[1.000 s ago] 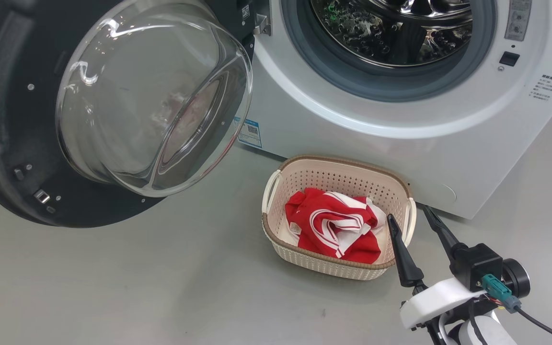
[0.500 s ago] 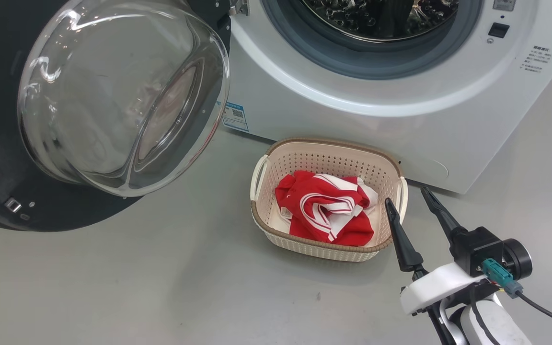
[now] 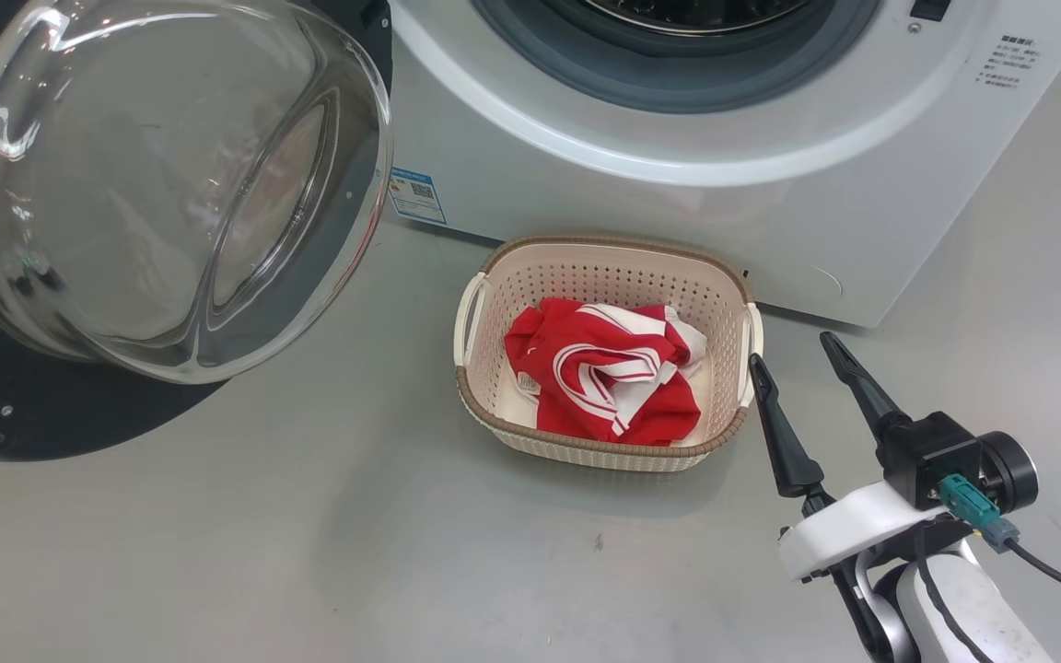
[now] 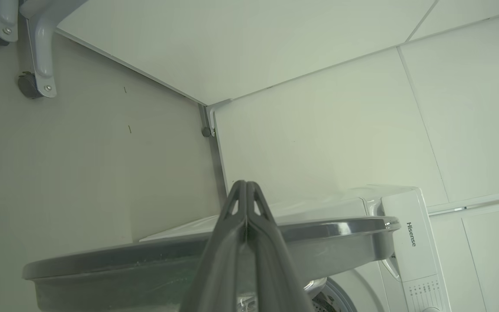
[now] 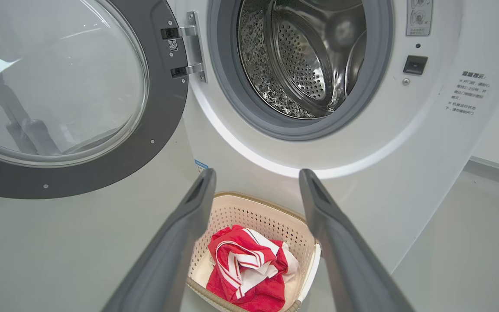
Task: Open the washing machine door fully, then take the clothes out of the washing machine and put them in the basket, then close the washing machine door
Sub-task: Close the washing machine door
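The washing machine door (image 3: 162, 184) stands swung open at the left, its glass bowl facing me. The white washing machine (image 3: 678, 203) is behind it, and its steel drum (image 5: 306, 56) looks bare inside. On the floor in front sits the cream basket (image 3: 586, 247) with the red-and-white clothes (image 3: 609, 378) lying in it. My right gripper (image 3: 793, 352) is open and holds nothing, just off the basket's right end. From its wrist, the right gripper (image 5: 257, 173) frames the basket (image 5: 254, 212) and clothes (image 5: 249, 264). My left gripper (image 4: 246, 184) is shut and holds nothing, above the door's rim (image 4: 319, 234).
Grey floor lies around the basket. A blue label (image 3: 417, 195) marks the washer's lower left corner. The left wrist view shows white wall tiles and a pale frame leg with casters (image 4: 37, 52) at the upper left.
The whole head picture has slid up and left, so the camera moved. My right gripper now stands slightly clear of the basket's right end rather than over its rim, still open.
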`<state>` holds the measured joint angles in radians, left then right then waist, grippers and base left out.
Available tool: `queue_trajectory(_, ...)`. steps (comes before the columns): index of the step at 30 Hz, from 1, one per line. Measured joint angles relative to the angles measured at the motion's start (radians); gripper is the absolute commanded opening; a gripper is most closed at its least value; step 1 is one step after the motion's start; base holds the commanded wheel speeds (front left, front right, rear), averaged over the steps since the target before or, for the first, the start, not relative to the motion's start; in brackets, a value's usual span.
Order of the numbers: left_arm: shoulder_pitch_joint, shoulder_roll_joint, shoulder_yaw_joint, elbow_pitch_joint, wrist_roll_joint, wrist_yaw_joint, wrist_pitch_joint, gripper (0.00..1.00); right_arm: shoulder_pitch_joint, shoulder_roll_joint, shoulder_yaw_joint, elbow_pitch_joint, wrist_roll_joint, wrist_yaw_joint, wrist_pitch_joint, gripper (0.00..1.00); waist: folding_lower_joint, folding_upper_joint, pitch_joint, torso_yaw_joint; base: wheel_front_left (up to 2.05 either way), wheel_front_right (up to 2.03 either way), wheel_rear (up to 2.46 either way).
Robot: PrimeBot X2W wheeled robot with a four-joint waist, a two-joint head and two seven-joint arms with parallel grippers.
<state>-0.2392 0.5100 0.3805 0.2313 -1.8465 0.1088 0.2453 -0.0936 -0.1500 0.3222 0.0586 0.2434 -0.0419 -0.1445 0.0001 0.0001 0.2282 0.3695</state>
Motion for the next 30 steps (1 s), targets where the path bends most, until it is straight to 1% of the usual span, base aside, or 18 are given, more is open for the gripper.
queue_trajectory(3, -0.021, 0.003, -0.015, 0.02, 0.0, 0.0, 0.01, 0.0, -0.006, -0.003, -0.001, -0.002, 0.0, 0.006, 0.002, 1.0, 0.0, 0.0, 0.009, -0.008, 0.0, 0.0, 0.0)
queue_trajectory(11, -0.063, 0.005, -0.046, 0.063, 0.002, 0.0, 0.04, 0.0, -0.008, -0.01, -0.01, -0.004, 0.0, 0.006, 0.004, 1.0, 0.0, 0.0, 0.02, -0.02, 0.0, 0.0, 0.0)
queue_trajectory(14, -0.068, 0.014, -0.05, 0.071, 0.002, -0.003, 0.054, 0.0, -0.012, -0.01, -0.009, -0.014, -0.001, 0.006, 0.008, 1.0, 0.0, 0.0, 0.027, -0.022, 0.0, 0.0, 0.0)
queue_trajectory(20, -0.082, 0.012, -0.065, 0.088, 0.001, -0.028, 0.084, 0.0, -0.021, -0.014, -0.01, -0.015, -0.002, 0.006, 0.008, 1.0, -0.0001, 0.0, 0.033, -0.023, 0.0, 0.0, 0.0)
queue_trajectory(30, -0.088, 0.014, -0.063, 0.106, -0.022, -0.089, 0.157, 0.0, -0.021, -0.014, -0.006, -0.014, -0.001, 0.006, 0.008, 1.0, 0.0, 0.0, 0.033, -0.027, 0.0, 0.0, 0.0)
